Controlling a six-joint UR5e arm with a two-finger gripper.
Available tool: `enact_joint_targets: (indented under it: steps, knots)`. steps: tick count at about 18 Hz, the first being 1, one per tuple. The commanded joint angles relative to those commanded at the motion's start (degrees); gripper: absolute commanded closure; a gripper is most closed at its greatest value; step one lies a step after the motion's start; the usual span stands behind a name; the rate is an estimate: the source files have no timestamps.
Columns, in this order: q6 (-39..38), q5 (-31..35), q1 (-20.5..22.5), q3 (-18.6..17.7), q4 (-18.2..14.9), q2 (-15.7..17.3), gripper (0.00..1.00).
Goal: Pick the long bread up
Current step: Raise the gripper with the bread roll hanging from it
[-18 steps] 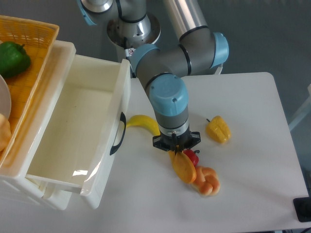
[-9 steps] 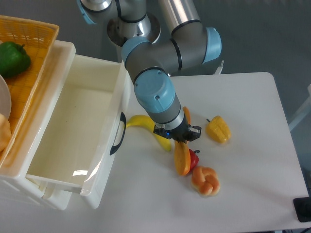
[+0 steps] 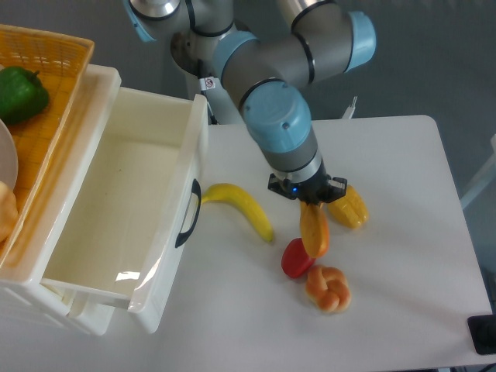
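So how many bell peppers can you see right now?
3: a yellow bell pepper right of the gripper, a small red bell pepper beside the knotted bread roll, and a green bell pepper in the yellow woven basket.

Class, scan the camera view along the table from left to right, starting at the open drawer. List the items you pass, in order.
Drawer → banana → red pepper → yellow pepper. The long bread in the gripper and the knotted roll overlap these, so they are omitted.

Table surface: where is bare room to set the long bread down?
Bare patches: the table's right side beyond the yellow pepper, and the front strip below the banana. Crowded: around the red pepper and knotted roll, under the claw holding the long bread.
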Motion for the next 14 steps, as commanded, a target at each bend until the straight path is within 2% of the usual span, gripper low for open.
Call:
enact_joint_targets:
  steps: [4, 14]
  knots:
    - [2.1, 0.1, 0.2, 0.0, -1.1, 0.1, 1.0]
    - [2.6, 0.1, -0.4, -0.3, -1.1, -0.3, 1.0]
